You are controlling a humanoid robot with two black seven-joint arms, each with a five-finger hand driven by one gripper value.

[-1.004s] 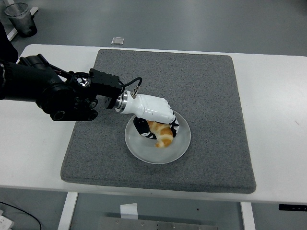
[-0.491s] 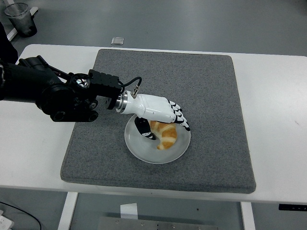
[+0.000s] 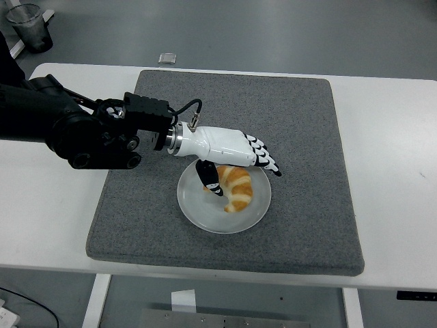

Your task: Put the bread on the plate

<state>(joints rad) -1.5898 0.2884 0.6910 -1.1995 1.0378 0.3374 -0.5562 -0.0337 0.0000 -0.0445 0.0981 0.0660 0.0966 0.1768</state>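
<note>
Left hand (image 3: 235, 152) hovered with fingers spread, holding nothing, over the bread (image 3: 235, 189), which lay on the plate (image 3: 198, 212); its thumb possibly touched the bread. The release looked complete.

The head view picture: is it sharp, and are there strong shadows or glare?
Head view: sharp throughout, no motion blur on the left hand; lighting soft and even, only a faint shadow under the croissant on the plate; no glare on the white table.
</note>
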